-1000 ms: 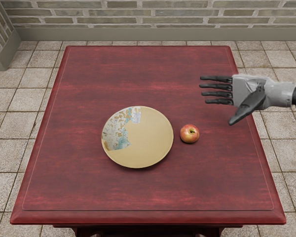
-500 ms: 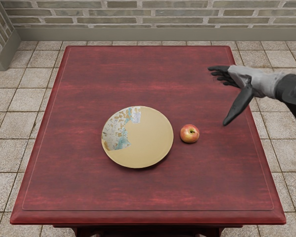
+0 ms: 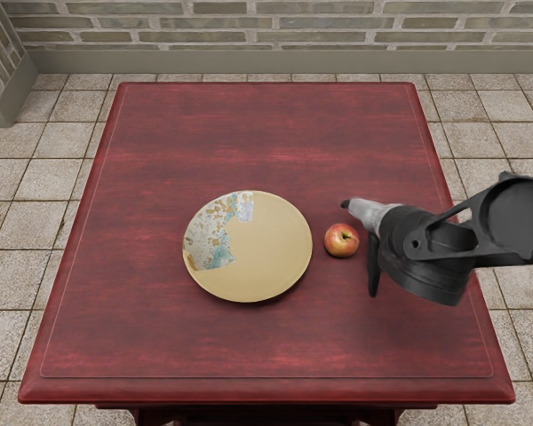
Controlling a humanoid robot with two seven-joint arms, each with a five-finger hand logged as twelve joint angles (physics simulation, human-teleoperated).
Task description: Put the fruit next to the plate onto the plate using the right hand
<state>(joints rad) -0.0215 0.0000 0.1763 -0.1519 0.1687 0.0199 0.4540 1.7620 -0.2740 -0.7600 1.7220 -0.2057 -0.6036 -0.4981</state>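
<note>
apple (image 3: 341, 240) – sat on table (image 3: 160, 337), just right of plate (image 3: 247, 246), near its rim, not on it | right hand (image 3: 366, 216) – hovered just beside apple, spread loosely, gripped nothing, largely hidden behind own wrist

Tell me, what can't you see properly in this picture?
Right robot hand: head view, mostly hidden behind its own bulky wrist; its grip cannot be told.
Apple: whether the robot hand touches it is unclear from this angle.
Right arm: cut off by the picture's right edge.
Left arm: not in the head view at all.
</note>
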